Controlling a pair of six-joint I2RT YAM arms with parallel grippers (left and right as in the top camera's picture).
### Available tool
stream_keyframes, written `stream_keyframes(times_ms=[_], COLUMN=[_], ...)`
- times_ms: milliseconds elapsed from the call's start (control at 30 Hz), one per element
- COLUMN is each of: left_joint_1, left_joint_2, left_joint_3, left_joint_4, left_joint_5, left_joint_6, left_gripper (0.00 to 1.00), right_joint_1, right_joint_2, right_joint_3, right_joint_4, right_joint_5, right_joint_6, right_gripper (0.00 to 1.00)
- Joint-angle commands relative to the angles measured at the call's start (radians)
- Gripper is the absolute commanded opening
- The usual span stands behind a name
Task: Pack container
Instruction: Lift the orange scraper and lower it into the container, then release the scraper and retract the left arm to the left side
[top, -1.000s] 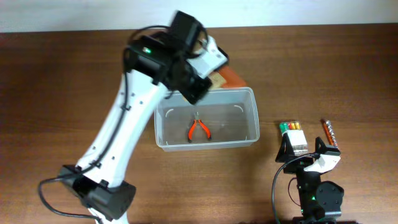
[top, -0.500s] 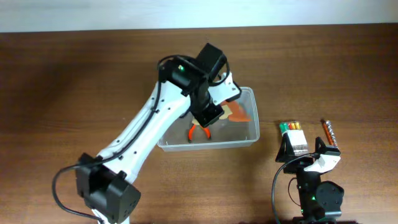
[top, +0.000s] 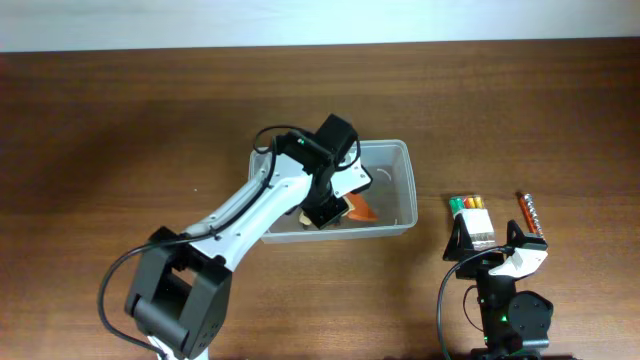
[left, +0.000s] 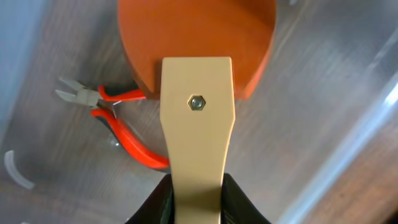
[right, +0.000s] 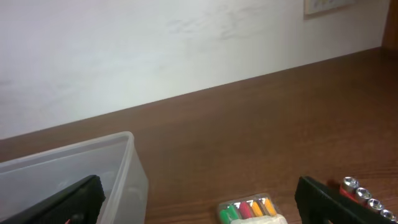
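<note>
Wooden table, container, scraper over pliers, markers

Your left arm is built of smooth white links joined by black housings, with a chunky black block at its base and a black box at the wrist. A thin black cable loops out beside that base. Your right arm is mostly black, with a white shell near its top, a small green light glowing on its body and a black cable curving along its side. In the wrist views your left fingers and right fingers both show as plain matte black, without markings.
</note>
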Motion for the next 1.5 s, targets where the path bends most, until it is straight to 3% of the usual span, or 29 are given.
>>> stream_keyframes(times_ms=[0,167,233,267,400,500,633,733,800,967,1233,1467], left_joint_1=[0.0,0.0,0.0,0.0,0.0,0.0,0.017,0.06,0.106,0.271,0.634,0.864], left_joint_2=[-0.005,-0.005,-0.005,-0.005,-0.005,-0.006,-0.008,-0.008,-0.008,-0.008,-0.005,-0.004], left_joint_3=[-0.013,-0.013,-0.013,-0.012,-0.01,0.035,0.248,0.459,0.587,0.777,0.805,0.79], left_joint_4=[0.027,0.082,0.099,0.106,0.115,0.087,-0.021,-0.078,-0.105,-0.106,-0.176,-0.268], left_joint_5=[-0.011,-0.02,-0.033,-0.034,-0.034,-0.034,-0.038,-0.161,-0.277,-0.33,-0.388,-0.349], left_joint_6=[0.016,0.016,0.016,0.016,0.015,0.014,-0.027,-0.217,-0.356,-0.391,-0.566,-0.596], left_gripper=[0.17,0.29,0.68,0.75,0.85,0.86,0.87,0.87,0.95,0.99,0.99,0.99], right_joint_1=[-0.003,-0.003,-0.003,-0.003,-0.003,-0.003,-0.003,-0.003,-0.003,-0.003,-0.003,-0.003], right_joint_2=[-0.006,-0.006,-0.006,-0.006,-0.006,-0.006,-0.006,-0.006,-0.006,-0.006,-0.006,-0.006], right_joint_3=[-0.006,-0.006,-0.006,-0.006,-0.006,-0.006,-0.006,-0.006,-0.006,-0.006,-0.006,-0.006], right_joint_4=[-0.005,-0.005,-0.005,-0.005,-0.005,-0.005,-0.005,-0.005,-0.005,-0.005,-0.005,-0.005], right_joint_5=[0.005,0.005,0.005,0.005,0.005,0.005,0.005,0.005,0.005,0.005,0.005,0.005], right_joint_6=[-0.001,-0.001,-0.001,-0.001,-0.001,-0.001,-0.001,-0.001,-0.001,-0.001,-0.001,-0.001], right_gripper=[0.99,0.99,0.99,0.99,0.99,0.99,0.99,0.99,0.98,0.99,0.99,0.99])
